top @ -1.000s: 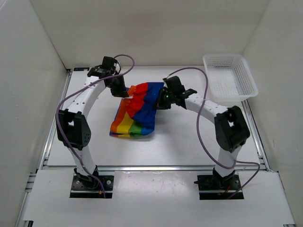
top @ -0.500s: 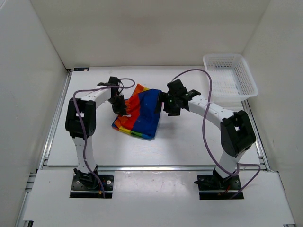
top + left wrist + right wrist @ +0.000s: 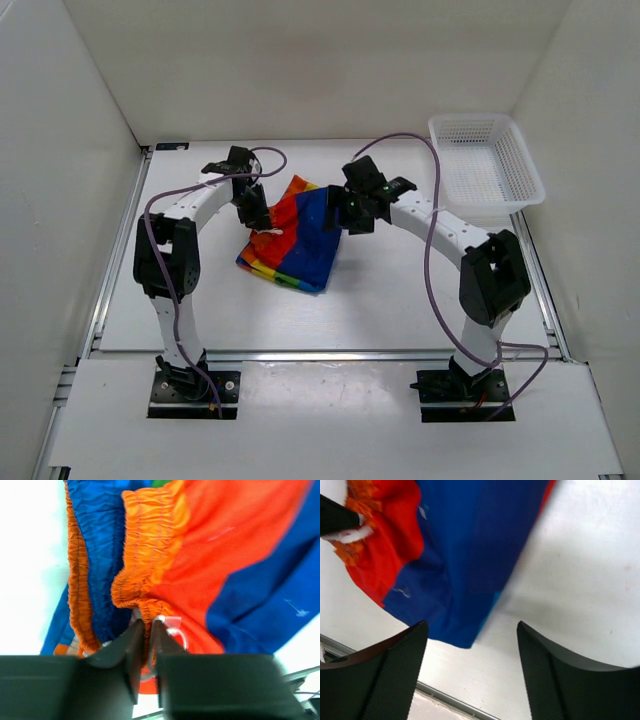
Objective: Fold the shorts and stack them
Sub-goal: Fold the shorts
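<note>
The rainbow-striped shorts (image 3: 300, 240) lie folded in a loose bundle mid-table, blue and red sides up. My left gripper (image 3: 258, 222) is at their left edge, and in the left wrist view its jaws (image 3: 148, 625) pinch the gathered orange waistband (image 3: 145, 545), with the white drawstring (image 3: 177, 632) beside them. My right gripper (image 3: 345, 215) hovers at the far right corner of the shorts. In the right wrist view it (image 3: 471, 625) stands open with nothing between its fingers, above the blue edge of the shorts (image 3: 470, 545) and bare table.
A white mesh basket (image 3: 485, 160) stands at the back right corner of the table. White walls close in the left, back and right sides. A metal rail (image 3: 320, 353) runs along the table's near edge.
The right gripper has opened, let go of the shorts and drawn back a little. The left gripper carried the waistband down and inward, so the shorts now lie more tightly folded.
</note>
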